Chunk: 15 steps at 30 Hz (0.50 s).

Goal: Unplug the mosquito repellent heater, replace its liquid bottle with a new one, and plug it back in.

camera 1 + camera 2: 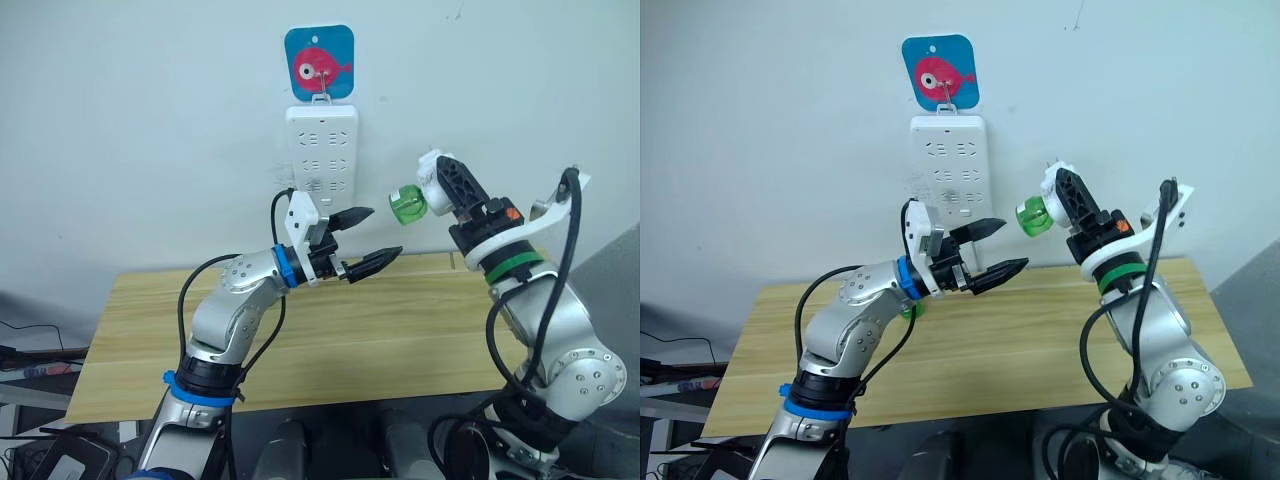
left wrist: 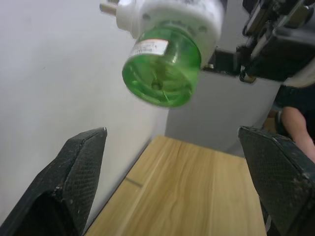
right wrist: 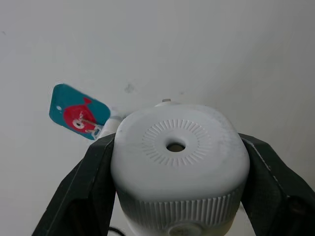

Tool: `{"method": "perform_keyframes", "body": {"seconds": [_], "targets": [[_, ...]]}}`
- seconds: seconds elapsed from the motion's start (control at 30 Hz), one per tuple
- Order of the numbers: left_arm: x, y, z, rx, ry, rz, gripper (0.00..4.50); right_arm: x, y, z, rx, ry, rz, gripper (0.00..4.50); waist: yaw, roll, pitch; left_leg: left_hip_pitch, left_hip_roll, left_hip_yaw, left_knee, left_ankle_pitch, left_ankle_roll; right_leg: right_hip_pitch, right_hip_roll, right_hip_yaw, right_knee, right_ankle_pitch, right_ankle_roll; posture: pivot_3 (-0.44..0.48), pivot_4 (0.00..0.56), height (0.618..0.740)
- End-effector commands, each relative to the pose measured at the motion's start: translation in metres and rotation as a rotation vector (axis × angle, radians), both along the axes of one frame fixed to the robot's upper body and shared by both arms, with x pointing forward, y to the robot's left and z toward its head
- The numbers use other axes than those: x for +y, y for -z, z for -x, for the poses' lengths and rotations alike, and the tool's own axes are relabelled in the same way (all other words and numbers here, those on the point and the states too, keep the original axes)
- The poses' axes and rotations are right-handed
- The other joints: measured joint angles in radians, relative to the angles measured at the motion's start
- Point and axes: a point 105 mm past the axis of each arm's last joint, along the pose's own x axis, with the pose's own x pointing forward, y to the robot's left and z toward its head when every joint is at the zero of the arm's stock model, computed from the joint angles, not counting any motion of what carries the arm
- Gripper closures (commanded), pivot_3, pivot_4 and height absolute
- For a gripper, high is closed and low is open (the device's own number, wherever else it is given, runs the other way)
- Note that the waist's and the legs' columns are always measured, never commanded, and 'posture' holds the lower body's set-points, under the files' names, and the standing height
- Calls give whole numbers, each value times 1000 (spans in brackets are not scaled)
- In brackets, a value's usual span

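Mosquito repellent heater [image 3: 177, 162]: a small white rounded plastic unit with a domed face, fine ribs radiating around a small centre hole, and a ribbed band round its lower edge. A translucent green liquid bottle [image 2: 161, 73] with a printed label sits in its other end, pointing toward the left arm. In the left wrist view a metal prong shows at the unit's back, turned toward the wall.

The heater is unplugged and held up in the air, off to the right of the white wall power strip [image 1: 322, 150] and above the far edge of the wooden table [image 1: 400, 330]. The power strip hangs on the white wall from a hook on a teal square plate with a pink fish [image 1: 319, 63].

The right gripper [image 1: 440, 190] is clamped on the heater's white body, one black finger on each side of it, as the right wrist view shows plainly.

The left gripper [image 1: 375, 238] is raised in front of the wall just below the power strip, its tips aimed at the green bottle. Its two black fingers [image 2: 74, 172] are spread wide apart and hold nothing. The bottle hangs near them, beyond the tips and clear of both fingers, with a gap between the tips and the bottle's bottom.

A person's arm [image 2: 295, 130] shows at the edge of the left wrist view, beyond the table.
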Motion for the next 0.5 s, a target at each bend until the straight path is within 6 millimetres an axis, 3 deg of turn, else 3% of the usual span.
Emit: {"method": "perform_keyframes", "body": {"seconds": [0.03,0.17,0.33,0.5], "targets": [[-9,-19,4,-57,39,53,0,4,-4,9,2,-39,-63,1524,-3,0,-2,0,0,0,0,0,0,0,0,0,0,0,0,-82,131,732],[-17,-26,5,-60,62,75,0,2,-5,10,13,-39,-74,1524,-8,2,-8,0,-2,2,1,0,1,0,2,2,0,0,0,-89,130,732],[-19,-17,4,-28,64,58,0,1,-10,10,13,-42,-119,1524,-15,2,-14,0,-1,2,0,1,1,1,3,1,0,0,0,-100,127,732],[-22,-26,2,-32,60,81,0,-1,-10,10,21,-42,-123,1524,-17,2,-14,0,-1,2,0,1,1,1,3,1,0,0,0,-101,129,732]]}}
